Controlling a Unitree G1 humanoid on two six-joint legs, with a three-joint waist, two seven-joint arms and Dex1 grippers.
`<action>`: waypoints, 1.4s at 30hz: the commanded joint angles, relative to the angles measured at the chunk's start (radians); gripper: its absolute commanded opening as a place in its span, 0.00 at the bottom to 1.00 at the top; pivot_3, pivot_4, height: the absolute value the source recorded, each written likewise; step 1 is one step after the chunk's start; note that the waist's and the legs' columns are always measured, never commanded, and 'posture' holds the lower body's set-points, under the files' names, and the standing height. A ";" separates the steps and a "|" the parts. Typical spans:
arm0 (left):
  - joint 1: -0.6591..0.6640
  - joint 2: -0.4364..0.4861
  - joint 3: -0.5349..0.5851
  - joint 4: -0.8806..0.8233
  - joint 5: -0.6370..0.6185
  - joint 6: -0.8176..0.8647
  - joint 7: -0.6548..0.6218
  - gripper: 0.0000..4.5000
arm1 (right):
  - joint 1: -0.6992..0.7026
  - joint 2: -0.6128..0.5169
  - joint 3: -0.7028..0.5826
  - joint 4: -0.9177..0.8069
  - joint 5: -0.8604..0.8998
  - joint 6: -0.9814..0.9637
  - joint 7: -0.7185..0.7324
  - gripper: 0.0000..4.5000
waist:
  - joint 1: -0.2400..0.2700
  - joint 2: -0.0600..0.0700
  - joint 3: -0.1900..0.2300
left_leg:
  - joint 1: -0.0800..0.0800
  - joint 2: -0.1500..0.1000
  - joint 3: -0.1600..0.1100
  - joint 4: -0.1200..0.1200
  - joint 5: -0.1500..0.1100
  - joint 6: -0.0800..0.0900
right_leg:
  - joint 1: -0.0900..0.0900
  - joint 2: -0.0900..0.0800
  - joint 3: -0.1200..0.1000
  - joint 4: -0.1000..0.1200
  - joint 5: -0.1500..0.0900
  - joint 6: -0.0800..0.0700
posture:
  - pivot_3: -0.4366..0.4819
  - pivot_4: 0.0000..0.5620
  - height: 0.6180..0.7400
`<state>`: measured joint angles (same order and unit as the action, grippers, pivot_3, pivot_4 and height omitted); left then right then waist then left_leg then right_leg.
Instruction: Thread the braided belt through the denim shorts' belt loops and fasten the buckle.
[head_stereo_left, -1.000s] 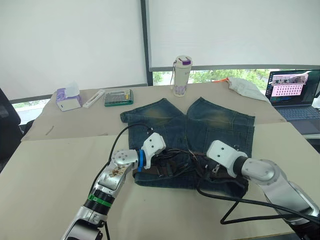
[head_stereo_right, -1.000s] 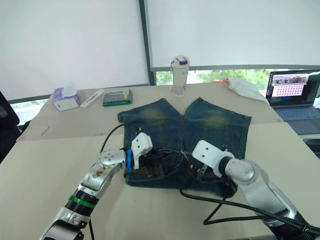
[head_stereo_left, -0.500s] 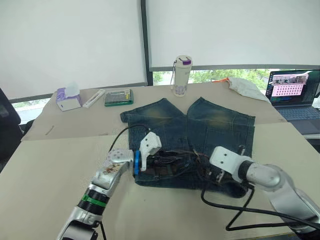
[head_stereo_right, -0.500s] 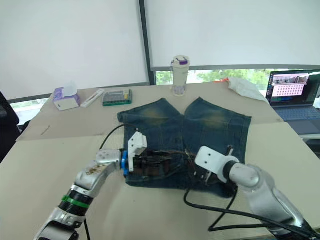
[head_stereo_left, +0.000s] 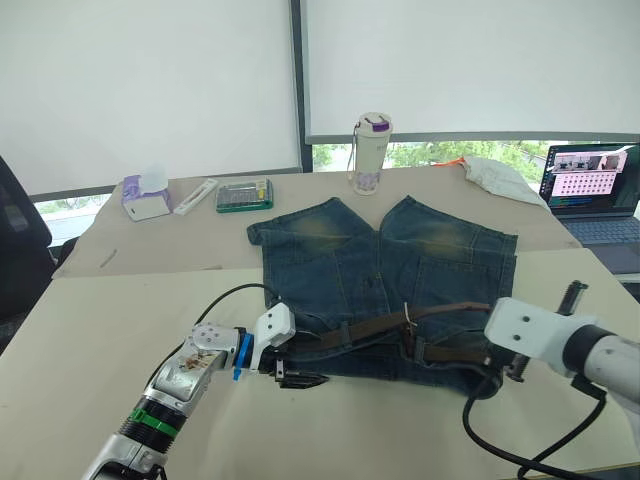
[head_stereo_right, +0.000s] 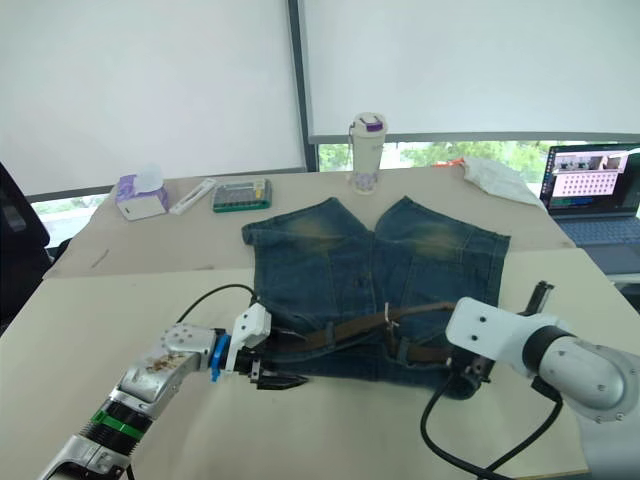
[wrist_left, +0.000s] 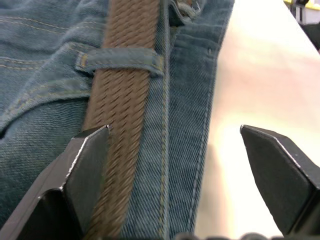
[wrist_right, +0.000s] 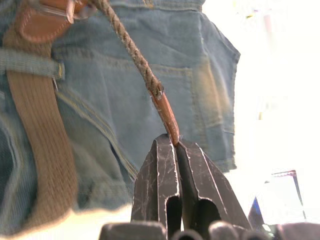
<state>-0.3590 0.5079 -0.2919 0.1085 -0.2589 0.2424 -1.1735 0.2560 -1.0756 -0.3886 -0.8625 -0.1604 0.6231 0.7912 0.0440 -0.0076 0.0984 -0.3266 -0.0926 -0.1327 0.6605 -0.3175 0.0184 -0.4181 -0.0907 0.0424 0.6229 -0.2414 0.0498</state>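
Denim shorts (head_stereo_left: 385, 270), one pair, lie flat on the tan table (head_stereo_left: 90, 340) with the waistband toward the robot. One braided belt (head_stereo_left: 370, 325) runs along that waistband. It passes under a belt loop (wrist_left: 120, 58) in the left wrist view and another belt loop (wrist_right: 30, 62) in the right wrist view. The silver buckle (head_stereo_left: 408, 320) sits near the middle of the waistband.

Two grippers work here. The left gripper (head_stereo_left: 292, 377) has its fingers wide apart at the waistband's left end, holding nothing. The right gripper (wrist_right: 176, 150) is pinched tight on the belt's thin brown tip.

A second ago both grippers were close together over the waistband. Now they are far apart, and the belt is pulled out longer.
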 joint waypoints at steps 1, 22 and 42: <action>-0.023 0.000 -0.002 0.080 0.045 -0.055 0.001 0.99 | 0.005 -0.022 -0.197 0.000 -0.040 -0.035 0.077 0.00 | 0.000 -0.001 0.001 | 0.000 0.000 0.000 0.000 0.000 0.000 | 0.000 0.000 0.000 0.000 0.000 0.000 | 0.48 0.27 1.00; -0.342 -0.276 -0.010 -0.165 0.021 0.237 0.335 0.99 | -0.767 -0.029 0.551 0.206 -0.016 -0.068 0.163 0.00 | -0.022 -0.002 0.002 | -0.003 0.002 0.004 0.001 0.000 0.000 | -0.003 -0.001 0.001 0.001 0.000 0.000 | 0.48 0.27 1.00; -0.248 -0.335 0.170 -0.183 0.002 0.254 0.557 0.00 | -0.684 0.315 0.398 0.047 0.081 0.405 0.008 0.52 | -0.017 0.002 -0.001 | -0.003 0.002 0.003 0.001 0.000 -0.001 | -0.005 -0.001 0.001 0.003 0.000 0.000 | 0.48 0.27 1.00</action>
<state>-0.6077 0.1826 -0.1874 -0.0412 -0.2241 0.4786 -0.6663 -0.4571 -0.7727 0.0602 -0.7718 -0.0924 0.9432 0.8432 0.0271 -0.0056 0.0974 -0.3292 -0.0910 -0.1302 0.6615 -0.3171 0.0177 -0.4228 -0.0919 0.0436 0.6257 -0.2411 0.0497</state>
